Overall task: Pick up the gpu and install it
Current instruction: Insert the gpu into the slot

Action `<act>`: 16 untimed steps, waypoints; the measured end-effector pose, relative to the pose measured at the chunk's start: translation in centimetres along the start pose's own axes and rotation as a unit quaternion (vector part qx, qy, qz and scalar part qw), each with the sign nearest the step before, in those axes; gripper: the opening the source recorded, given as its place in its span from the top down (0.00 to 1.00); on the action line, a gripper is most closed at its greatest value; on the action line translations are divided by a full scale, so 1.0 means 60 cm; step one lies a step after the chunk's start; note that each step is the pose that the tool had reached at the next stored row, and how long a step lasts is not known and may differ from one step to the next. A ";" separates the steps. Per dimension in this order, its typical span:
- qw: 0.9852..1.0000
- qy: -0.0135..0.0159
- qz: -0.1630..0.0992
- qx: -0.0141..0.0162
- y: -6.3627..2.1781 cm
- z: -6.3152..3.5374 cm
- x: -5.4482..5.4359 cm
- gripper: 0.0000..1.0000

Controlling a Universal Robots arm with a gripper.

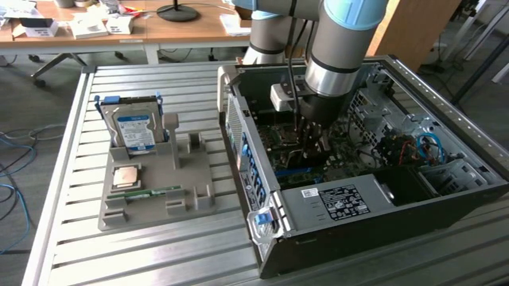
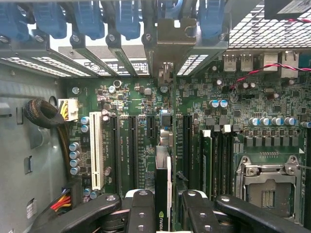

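End effector: black-fingered end effector (image 2: 164,206), down inside the open computer case (image 1: 382,238), closed on the gpu (image 2: 162,170), one finger on each face of the card.
Arm: grey and light-blue arm (image 1: 338,53) reaching down into the case from above.
Case, contents: green motherboard (image 2: 146,97) on the floor of the case; boxy power supply (image 1: 338,199) with a black label at the near corner; red and blue cabling at the exterior view's right.
Case, rear wall: row of blue plastic clips (image 2: 87,19) above perforated metal slot covers.
Board detail: one long white slot (image 2: 96,150), several black slots parallel to it, a square metal-framed CPU socket (image 2: 265,187), and small silver-topped capacitors.
Fixture tray: grey moulded tray (image 1: 151,208) on the bench (image 1: 159,256), at the exterior view's left of the case.
Tray, contents: hard drive (image 1: 135,128) with a blue-white label, upright in a slot; square copper-toned processor chip (image 1: 127,177) lying flat; narrow green memory stick (image 1: 147,192) on edge just beside it.
Bench: ribbed aluminium slats, matte silver.
gpu, form: thin dark card seen edge-on, green logo near the fingers, silver bracket (image 2: 170,39) at the far end.
gpu, position: between the fingers, standing on edge over the motherboard among the black slots, bracket against the rear slot row. Seated or not: cannot tell.
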State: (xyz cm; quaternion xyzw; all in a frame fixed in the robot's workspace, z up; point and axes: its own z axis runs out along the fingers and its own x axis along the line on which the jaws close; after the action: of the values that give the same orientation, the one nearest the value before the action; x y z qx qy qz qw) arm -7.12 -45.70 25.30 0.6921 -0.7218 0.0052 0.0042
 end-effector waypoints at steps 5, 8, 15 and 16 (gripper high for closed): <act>1.000 0.000 0.000 0.000 0.000 0.001 0.000 0.74; 1.000 0.000 0.000 0.000 0.000 0.001 0.000 0.74; 1.000 0.000 -0.005 0.000 0.000 0.001 0.000 0.74; 1.000 0.000 -0.005 0.000 0.000 0.001 0.000 0.74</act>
State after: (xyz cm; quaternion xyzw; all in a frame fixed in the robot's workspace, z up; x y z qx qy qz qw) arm -7.12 -45.70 25.22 0.6958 -0.7182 0.0052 0.0041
